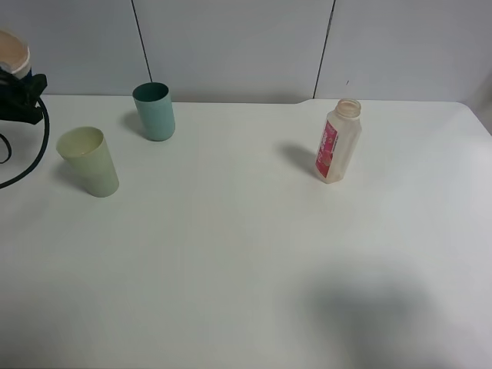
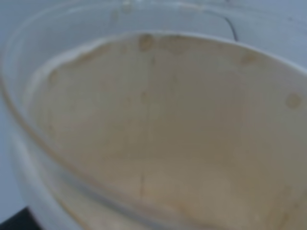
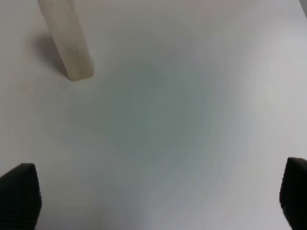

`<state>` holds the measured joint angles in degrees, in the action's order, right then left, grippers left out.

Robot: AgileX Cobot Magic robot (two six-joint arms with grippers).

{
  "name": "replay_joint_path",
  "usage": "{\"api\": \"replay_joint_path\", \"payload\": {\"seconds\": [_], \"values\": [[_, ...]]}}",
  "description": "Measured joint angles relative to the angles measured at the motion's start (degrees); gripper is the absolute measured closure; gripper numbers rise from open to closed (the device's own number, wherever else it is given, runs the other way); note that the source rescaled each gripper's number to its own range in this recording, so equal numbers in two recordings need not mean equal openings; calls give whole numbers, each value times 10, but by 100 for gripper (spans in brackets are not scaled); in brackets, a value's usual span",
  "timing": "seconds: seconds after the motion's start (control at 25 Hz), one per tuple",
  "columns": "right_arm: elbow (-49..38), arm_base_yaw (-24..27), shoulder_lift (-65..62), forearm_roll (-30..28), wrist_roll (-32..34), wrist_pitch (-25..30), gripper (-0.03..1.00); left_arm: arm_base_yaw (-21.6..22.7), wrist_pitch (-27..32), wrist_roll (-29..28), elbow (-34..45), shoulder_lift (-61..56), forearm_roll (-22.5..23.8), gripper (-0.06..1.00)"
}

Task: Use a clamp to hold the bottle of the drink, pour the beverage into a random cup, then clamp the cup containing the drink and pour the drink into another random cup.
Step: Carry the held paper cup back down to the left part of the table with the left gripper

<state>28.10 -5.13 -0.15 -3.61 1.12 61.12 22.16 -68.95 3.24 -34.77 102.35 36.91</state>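
The clear bottle [image 1: 337, 141] with a red label stands uncapped on the right of the white table [image 1: 246, 254]; it also shows in the right wrist view [image 3: 66, 40]. My right gripper [image 3: 156, 196] is open and empty above the table, short of the bottle, and outside the exterior view. A teal cup [image 1: 154, 111] and a pale green cup [image 1: 88, 161] stand upright at the left. At the far left edge my left gripper [image 1: 19, 92] holds a white cup [image 1: 11, 52]. Its beige inside [image 2: 163, 129] fills the left wrist view and hides all but a dark fingertip.
A black cable [image 1: 31, 165] hangs in a loop from the left arm, close to the pale green cup. A grey panelled wall [image 1: 231, 46] runs behind the table's far edge. A soft shadow [image 1: 369, 307] lies on the front right.
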Motion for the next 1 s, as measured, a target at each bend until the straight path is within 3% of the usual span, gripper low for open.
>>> {"api": "replay_joint_path", "payload": {"seconds": [0.24, 0.72, 1.0], "values": [[0, 0, 0, 0, 0, 0, -3, 0, 10, -64, 0, 29, -5, 93], [0, 0, 0, 0, 0, 0, -3, 5, 30, -72, 0, 29, -7, 93], [0, 0, 0, 0, 0, 0, -3, 32, 12, -73, -1, 68, -10, 93]]}}
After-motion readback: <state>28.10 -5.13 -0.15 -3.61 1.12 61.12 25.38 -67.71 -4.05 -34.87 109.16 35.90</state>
